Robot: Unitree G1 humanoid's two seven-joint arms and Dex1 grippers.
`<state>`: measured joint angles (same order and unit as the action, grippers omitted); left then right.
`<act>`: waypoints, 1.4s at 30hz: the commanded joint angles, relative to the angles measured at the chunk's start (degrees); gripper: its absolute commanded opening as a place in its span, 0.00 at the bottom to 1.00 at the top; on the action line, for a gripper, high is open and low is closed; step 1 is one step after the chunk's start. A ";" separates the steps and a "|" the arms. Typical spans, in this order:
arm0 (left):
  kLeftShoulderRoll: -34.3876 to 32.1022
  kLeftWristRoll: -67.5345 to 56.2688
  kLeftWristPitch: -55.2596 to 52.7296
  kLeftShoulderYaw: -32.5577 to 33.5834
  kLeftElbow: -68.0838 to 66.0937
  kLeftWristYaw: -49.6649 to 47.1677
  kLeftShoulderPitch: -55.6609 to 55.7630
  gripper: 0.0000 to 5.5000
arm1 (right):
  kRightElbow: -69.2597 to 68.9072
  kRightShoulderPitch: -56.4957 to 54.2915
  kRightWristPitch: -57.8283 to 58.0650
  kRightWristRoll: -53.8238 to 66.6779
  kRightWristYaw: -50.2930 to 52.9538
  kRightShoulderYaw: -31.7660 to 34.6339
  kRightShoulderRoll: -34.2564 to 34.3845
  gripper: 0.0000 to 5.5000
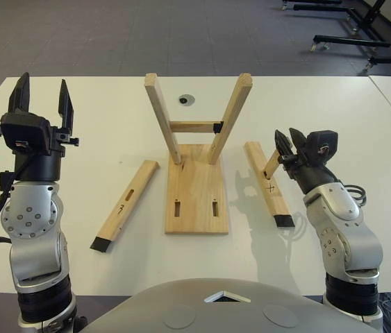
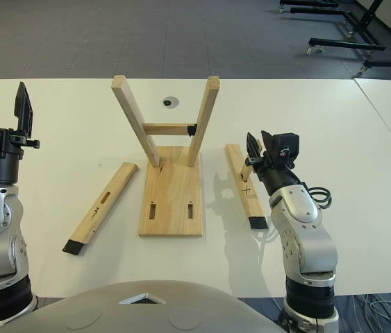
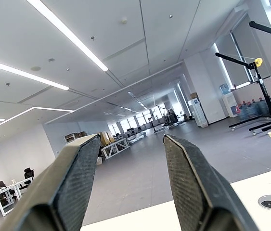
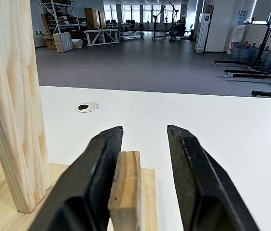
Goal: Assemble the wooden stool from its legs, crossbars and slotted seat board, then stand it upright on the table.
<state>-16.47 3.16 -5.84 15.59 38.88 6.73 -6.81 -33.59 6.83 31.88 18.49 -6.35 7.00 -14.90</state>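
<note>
My left arm stands upright at the left side of the table [image 1: 98,125]. The left end effector [image 1: 42,94] points up with its fingers spread wide and nothing between them. My right arm is bent forward and low, with the right end effector [image 1: 285,147] aimed toward the centre. Its fingers [image 4: 94,173] straddle the tip of a crossbar stub [image 4: 124,183]: the wood touches one finger and there is a gap to the other, so it is open, not clamped. The stub angles up from the right loose leg [image 1: 264,182], which lies just beside the seat board [image 1: 196,201]. The board lies flat mid-table, and two upright legs [image 1: 162,114] joined by a crossbar [image 1: 192,127] stand at its far end. The left loose leg [image 1: 124,206] lies on the other side, with bare table between it and my left arm.
</note>
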 commanded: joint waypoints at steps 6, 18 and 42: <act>1.73 0.99 3.91 1.19 -2.04 -1.94 -2.71 0.43 | -1.62 -10.13 1.88 3.04 -0.39 1.79 0.10 0.61; 3.28 2.19 7.90 0.92 -5.61 -3.75 -3.02 0.43 | -1.65 -17.79 4.36 0.42 0.05 -0.21 -2.07 0.84; 2.32 2.59 9.11 -0.55 -7.81 -2.50 0.45 0.43 | 15.26 -8.85 0.94 -12.65 -1.59 -8.12 -3.65 0.84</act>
<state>-12.98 6.26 3.70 15.39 31.60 3.49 -7.88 -23.85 -6.37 28.43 9.04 -7.34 2.43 -16.72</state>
